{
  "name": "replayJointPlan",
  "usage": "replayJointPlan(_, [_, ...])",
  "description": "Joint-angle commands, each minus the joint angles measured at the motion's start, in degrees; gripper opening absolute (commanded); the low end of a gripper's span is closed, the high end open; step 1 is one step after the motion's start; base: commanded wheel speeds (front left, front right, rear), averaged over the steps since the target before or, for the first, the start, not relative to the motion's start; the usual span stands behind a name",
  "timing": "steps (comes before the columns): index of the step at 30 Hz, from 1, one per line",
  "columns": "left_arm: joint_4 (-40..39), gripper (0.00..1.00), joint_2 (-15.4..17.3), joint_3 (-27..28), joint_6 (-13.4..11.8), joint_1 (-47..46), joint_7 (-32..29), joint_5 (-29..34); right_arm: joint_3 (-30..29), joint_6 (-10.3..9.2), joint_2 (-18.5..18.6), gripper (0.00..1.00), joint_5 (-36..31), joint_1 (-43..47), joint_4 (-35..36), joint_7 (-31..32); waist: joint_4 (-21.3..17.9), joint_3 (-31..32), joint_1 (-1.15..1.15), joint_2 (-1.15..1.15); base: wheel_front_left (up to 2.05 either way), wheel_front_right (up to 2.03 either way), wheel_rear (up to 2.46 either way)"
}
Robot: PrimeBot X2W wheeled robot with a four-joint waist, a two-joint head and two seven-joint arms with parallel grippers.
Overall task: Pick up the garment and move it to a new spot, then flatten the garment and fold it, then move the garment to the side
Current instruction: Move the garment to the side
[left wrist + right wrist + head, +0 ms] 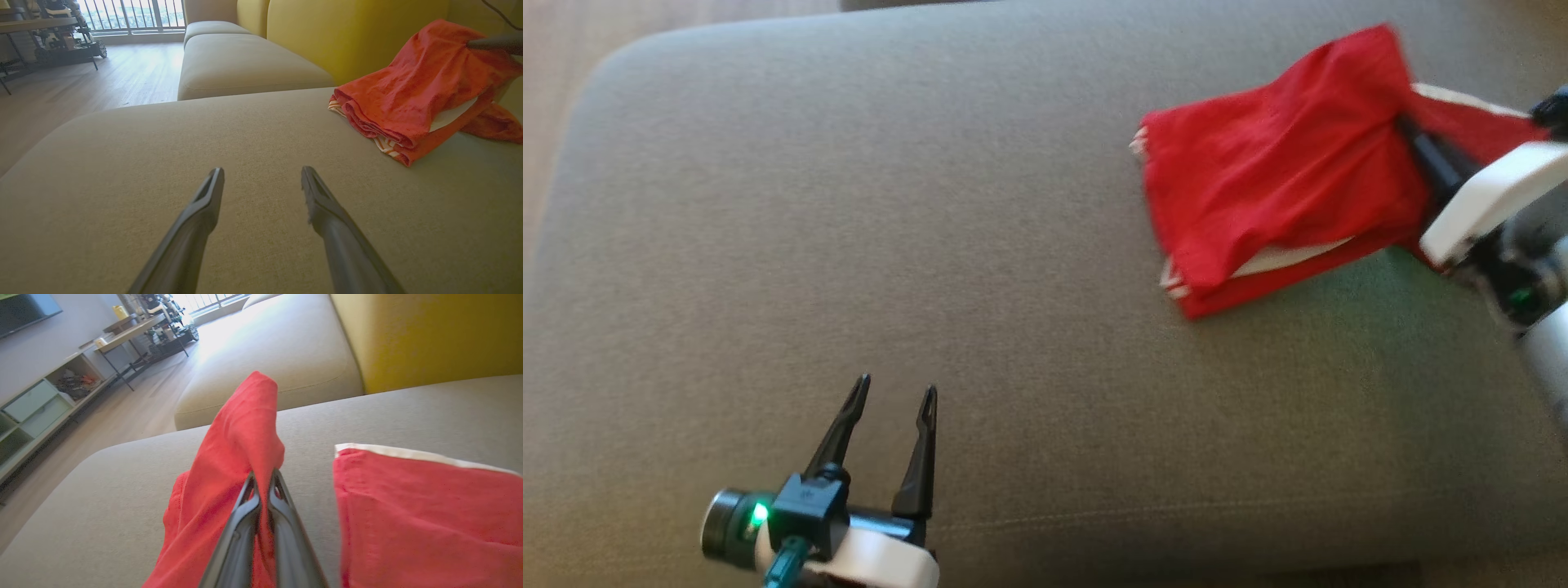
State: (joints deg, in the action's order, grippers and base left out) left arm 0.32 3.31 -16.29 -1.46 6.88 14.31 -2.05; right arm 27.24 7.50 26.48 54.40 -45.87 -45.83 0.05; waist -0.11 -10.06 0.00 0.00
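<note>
Okay, grey sofa seat cushion spreads under everything, with the yellow backrest behind it. The red garment, white-trimmed, lies bunched and partly folded on the cushion's far right side. My right gripper is pinched tight on a raised fold of it. My left gripper hovers over bare cushion at front left, fingers spread wide, well apart from the garment.

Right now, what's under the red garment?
The grey cushion shows around the garment, which lies on it. The patch right beneath is covered, so I cannot see it.
</note>
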Motion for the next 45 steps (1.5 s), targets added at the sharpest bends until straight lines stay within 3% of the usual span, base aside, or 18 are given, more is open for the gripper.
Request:
replayJointPlan(1, [-1.9, 1.0, -0.3, 1.7, 0.1, -2.5, 0.7, 0.7, -0.3, -0.01, 1.3, 0.0, -0.3, -2.2, 1.2, 0.0, -1.2, -1.2, 0.0, 0.0, 0.0, 0.0, 0.0])
replayJointPlan(12, [-1.5, 1.0, 0.4, 1.6, 1.0, -5.0, 0.7, 1.4, -4.1, -0.01, 7.9, 0.0, -4.6, -8.6, -4.4, 3.1, -2.4, -5.4, 0.0, 0.0, 0.0, 0.0, 0.0])
replayJointPlan(17, [-1.3, 1.0, 0.8, 1.7, 1.2, -5.6, 0.7, 1.3, -6.1, -0.01, 9.1, 0.01, -8.0, -9.2, -9.7, 4.1, -2.0, -6.2, 0.0, 0.0, 0.0, 0.0, 0.0])
replayJointPlan(18, [-1.2, 1.0, 0.8, 1.6, 1.2, -5.7, 0.7, 1.3, -6.5, -0.01, 9.0, 0.44, -8.9, -9.3, -11.1, 3.6, -1.9, -6.2, 0.0, 0.0, 0.0, 0.0, 0.0])
replayJointPlan(19, [-1.0, 1.0, 0.8, 1.6, 1.3, -5.7, 0.7, 1.3, -6.7, -0.01, 9.0, 0.96, -10.3, -9.3, -12.6, 2.9, -1.7, -6.1, 0.0, 0.0, 0.0, 0.0, 0.0])
replayJointPlan(20, [-0.8, 1.0, 0.8, 1.5, 1.4, -5.8, 0.7, 1.2, -6.8, -0.01, 8.7, 1.0, -11.8, -9.4, -14.1, 1.8, -1.6, -5.9, 0.0, 0.0, 0.0, 0.0, 0.0])
replayJointPlan(27, [0.3, 1.0, 0.7, 1.8, 1.2, -4.8, 0.7, 0.4, -7.5, -0.01, 3.9, 1.0, -22.1, -9.8, -24.3, -8.3, -0.3, -1.8, 0.0, 0.0, 0.0, 0.0, 0.0])
replayJointPlan(34, [-0.1, 1.0, -0.1, 3.5, 0.2, -1.8, 0.7, -4.7, -8.0, -0.01, -6.7, 1.0, -26.3, -2.2, -21.6, -14.9, 0.4, 4.8, 0.0, 0.0, 0.0, 0.0, 0.0])
replayJointPlan(40, [-0.3, 1.0, -0.3, 4.7, -1.2, 1.0, 0.7, -7.4, -16.7, -0.01, -13.1, 1.0, -36.3, 12.8, -6.1, -15.0, 1.0, 10.5, 0.0, 0.0, 0.0, 0.0, 0.0])
replayJointPlan(41, [-0.3, 1.0, -0.3, 4.7, -1.2, 1.0, 0.7, -7.4, -16.7, -0.01, -13.1, 1.0, -36.3, 12.8, -6.1, -15.0, 1.0, 10.5, 0.0, 0.0, 0.0, 0.0, 0.0])
replayJointPlan(45, [0.1, 1.0, -0.4, 5.5, -2.5, 1.9, 0.7, -7.1, -24.6, -0.01, -19.5, 1.0, -45.4, 23.2, 8.2, -15.0, 1.1, 11.8, 0.0, 0.0, 0.0, 0.0, 0.0])
